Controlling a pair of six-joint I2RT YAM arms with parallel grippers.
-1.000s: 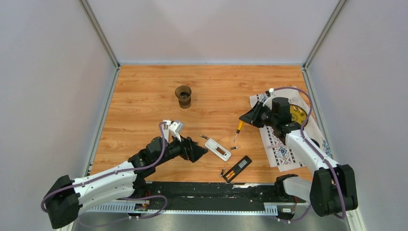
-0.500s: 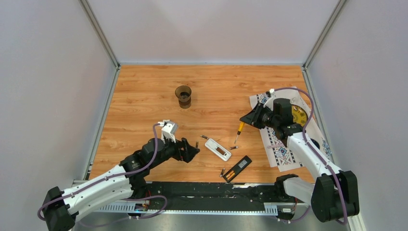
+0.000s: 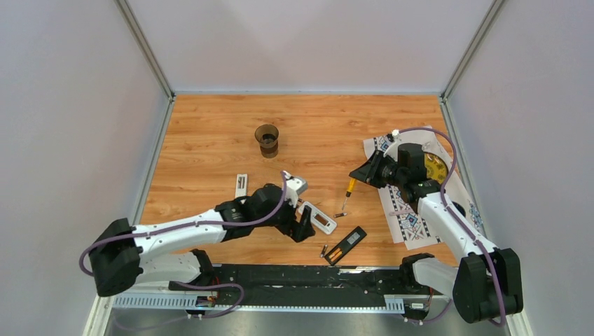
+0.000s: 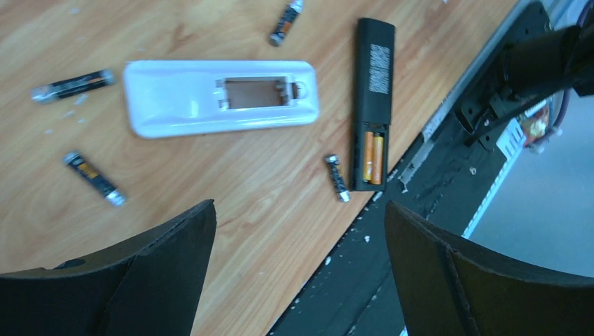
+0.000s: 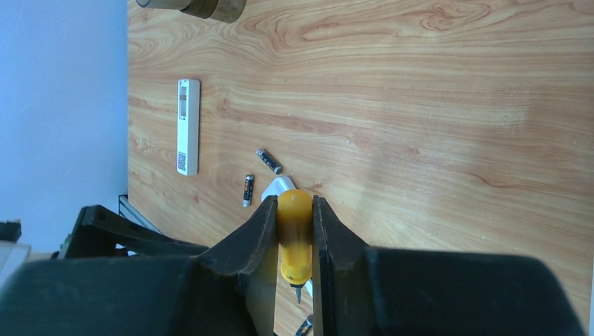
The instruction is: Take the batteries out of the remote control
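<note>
The white remote control [image 4: 220, 98] lies back up with its battery bay empty. Beside it the black remote [image 4: 373, 105] has its bay open with two orange batteries [image 4: 373, 157] inside. Dark loose batteries lie around them: one [image 4: 72, 85], another [image 4: 94, 178], a third [image 4: 337, 178], a fourth. My left gripper [image 3: 305, 227] hovers open over the wood near the white remote [image 3: 319, 218], nothing between its fingers [image 4: 298, 217]. My right gripper [image 5: 294, 203] is shut on the yellow-handled screwdriver [image 5: 294, 234], held above the table [image 3: 348, 187].
A dark cup [image 3: 267, 138] stands at the back middle. A second white remote lies left of the left arm. A patterned mat [image 3: 413, 210] lies under the right arm. The table's black front rail [image 4: 420, 231] runs just in front of the black remote.
My left arm has swung right and forward, from left of the white remote to its near end, uncovering the second white remote. The right gripper holds still with the screwdriver.
</note>
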